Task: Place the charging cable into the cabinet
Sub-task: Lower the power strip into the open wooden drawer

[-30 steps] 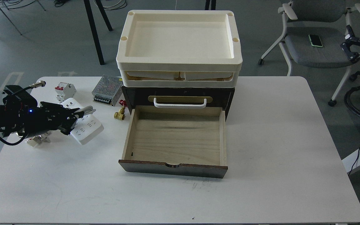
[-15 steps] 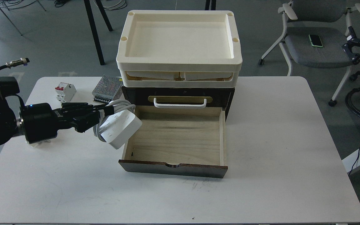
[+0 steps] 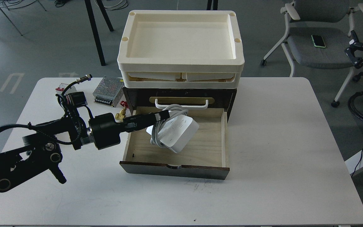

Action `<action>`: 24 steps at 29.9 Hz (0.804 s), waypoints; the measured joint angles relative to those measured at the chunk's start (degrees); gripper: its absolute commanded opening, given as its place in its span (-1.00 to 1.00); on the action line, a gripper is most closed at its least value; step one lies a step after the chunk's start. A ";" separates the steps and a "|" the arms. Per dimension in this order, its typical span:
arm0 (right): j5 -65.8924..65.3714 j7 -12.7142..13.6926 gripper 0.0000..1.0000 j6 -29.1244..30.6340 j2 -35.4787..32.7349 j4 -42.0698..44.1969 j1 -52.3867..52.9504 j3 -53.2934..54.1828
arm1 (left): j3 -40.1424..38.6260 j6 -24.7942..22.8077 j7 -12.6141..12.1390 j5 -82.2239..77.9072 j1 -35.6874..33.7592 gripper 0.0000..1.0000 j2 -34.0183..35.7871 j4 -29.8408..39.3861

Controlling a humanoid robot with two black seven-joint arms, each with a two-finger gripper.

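Nearest, along the lower edge of the frame, the white worktop [image 3: 263, 195] lies bare. Just above it, at centre, the drawer [image 3: 175, 168] of the cabinet [image 3: 232, 97] stands pulled out, its dark front toward the camera and its pale wood floor showing.

Over the left half of that drawer hangs the charging cable, a flat white power strip tilted with one corner down and its thick white cord looped round the middle. It looks clear of the drawer floor, though how far I cannot tell. The left claw [image 3: 159, 116] reaches in from the lower left of the frame and is pinched on the cord loop at the strip's upper left side.

By my judgement the strip is a rigid, fairly light plastic block with a smooth, slippery shell, while the cord is springy and gives a better hold; taken by the loop, the block will swing and may uncoil when released. A hold across the wrapped middle seems steadier.

Farther back, at upper left, a perforated metal power supply [image 3: 107, 91] sits beside the cabinet, and cream trays [image 3: 181, 67] are stacked on top. The right claw is at the far right edge of the frame.
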State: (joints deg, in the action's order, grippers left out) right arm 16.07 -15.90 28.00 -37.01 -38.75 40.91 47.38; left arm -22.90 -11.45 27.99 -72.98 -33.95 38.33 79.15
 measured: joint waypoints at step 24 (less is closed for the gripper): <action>0.10 0.00 1.00 0.00 0.00 -0.09 -1.50 0.29 | 0.63 4.35 0.03 3.19 3.31 -0.97 -12.20 -17.50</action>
State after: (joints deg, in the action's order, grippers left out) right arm 16.17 -15.90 28.00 -37.01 -38.84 39.41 47.67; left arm -22.28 -7.10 28.02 -69.79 -30.64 26.14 61.65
